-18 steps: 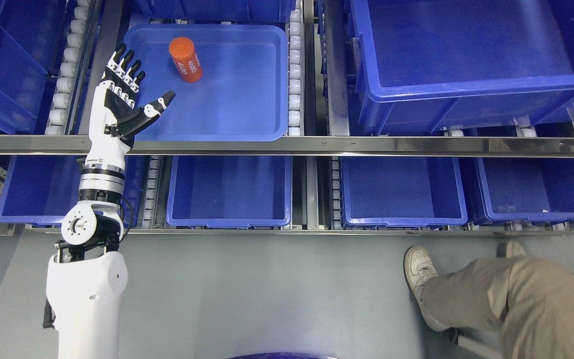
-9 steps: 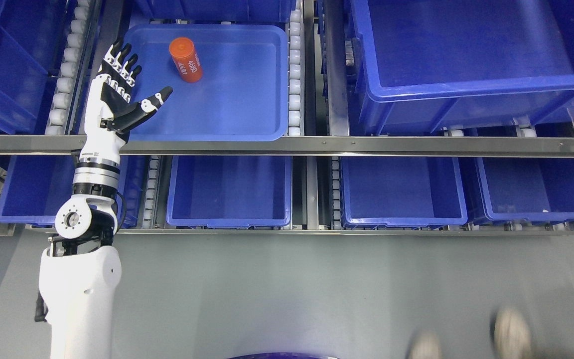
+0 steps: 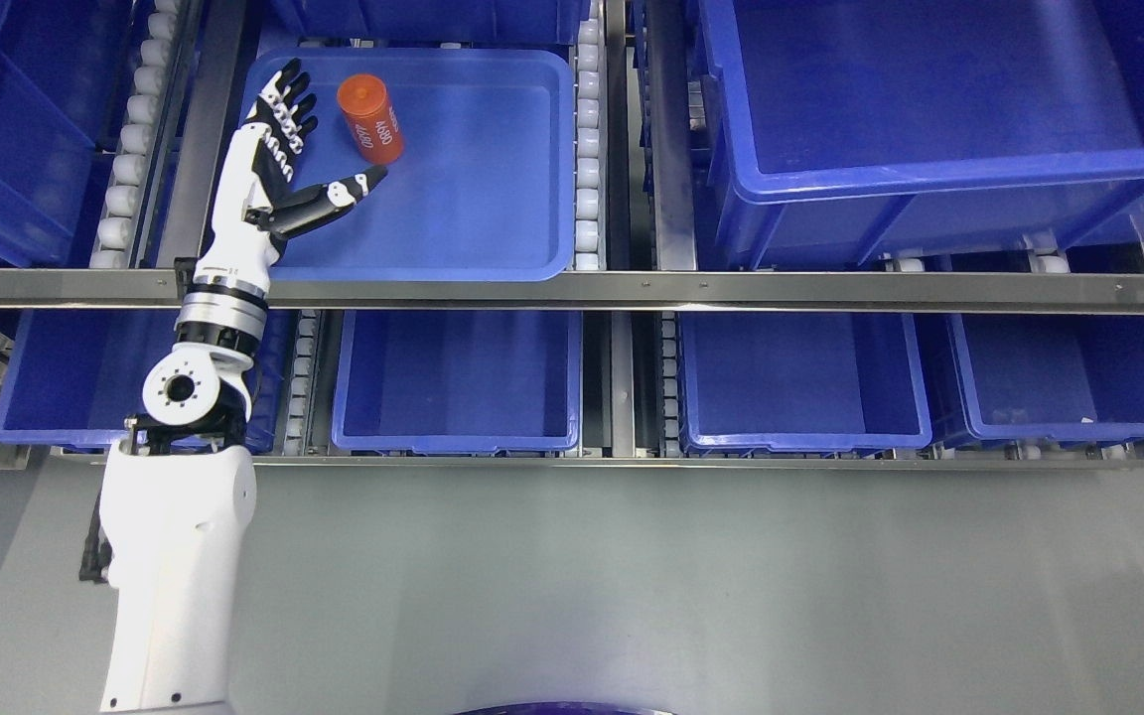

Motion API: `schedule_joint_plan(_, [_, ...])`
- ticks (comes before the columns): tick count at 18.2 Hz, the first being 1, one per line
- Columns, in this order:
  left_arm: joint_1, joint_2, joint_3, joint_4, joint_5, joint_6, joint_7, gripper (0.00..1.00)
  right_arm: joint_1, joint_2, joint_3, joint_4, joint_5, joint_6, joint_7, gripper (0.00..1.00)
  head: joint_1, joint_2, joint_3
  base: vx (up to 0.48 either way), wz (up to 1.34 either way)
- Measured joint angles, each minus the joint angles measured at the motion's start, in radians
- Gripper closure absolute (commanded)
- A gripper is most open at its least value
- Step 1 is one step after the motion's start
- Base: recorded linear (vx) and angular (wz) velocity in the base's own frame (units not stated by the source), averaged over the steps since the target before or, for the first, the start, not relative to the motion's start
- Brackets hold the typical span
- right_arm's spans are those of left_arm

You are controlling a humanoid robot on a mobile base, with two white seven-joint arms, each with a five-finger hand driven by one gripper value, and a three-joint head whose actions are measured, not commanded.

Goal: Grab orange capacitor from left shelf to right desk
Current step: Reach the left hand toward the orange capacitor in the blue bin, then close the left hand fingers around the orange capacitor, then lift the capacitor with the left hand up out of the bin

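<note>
As the left hand [image 3: 279, 164] slides into the tray [image 3: 493, 228], the grasp nears.
Fingers spread and empty; thumb now just beside the orange capacitor [image 3: 370, 119], not yet touching.

The white print on the orange capacitor [image 3: 370, 119] read "4680". The left arm [image 3: 175, 586] was cut off by the bottom edge. The steel shelf rail [image 3: 632, 290] hid the far rims of the lower blue bins [image 3: 458, 382]. The large blue bin [image 3: 939, 119] ran past the top and right edges. A dark blue curved shape [image 3: 562, 709] showed only partly at the bottom edge.
</note>
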Motion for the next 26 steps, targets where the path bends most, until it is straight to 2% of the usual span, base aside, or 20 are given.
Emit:
schedule_joint_plan(5, [-0.080,0.006,-0.015,0.119,-0.066,-0.002,0.007,0.07,0.000,0.000,0.000,0.000,0.000,0.000,0.000,0.00,0.0000,0.000,0.000,0.000,0.00])
schedule_joint_plan(13, [-0.134,-0.017,-0.013,0.229,-0.095,-0.006,0.007,0.20,0.000,0.000,0.000,0.000,0.000,0.000,0.003,0.00,0.0000,0.000,0.000,0.000,0.00])
schedule_joint_plan(20, [-0.167,-0.039,-0.013,0.289,-0.103,-0.070,0.005,0.42,0.000,0.000,0.000,0.000,0.000,0.000,0.004,0.00,0.0000,0.000,0.000,0.000,0.00])
schedule_joint_plan(23, [-0.177,-0.044,-0.014,0.306,-0.107,-0.080,0.004,0.47,0.000,0.000,0.000,0.000,0.000,0.000,0.000,0.00,0.0000,0.000,0.000,0.000,0.00])
schedule_joint_plan(26, [-0.183,-0.048,-0.014,0.321,-0.109,-0.082,0.004,0.59,0.000,0.000,0.000,0.000,0.000,0.000,-0.001,0.00,0.0000,0.000,0.000,0.000,0.00])
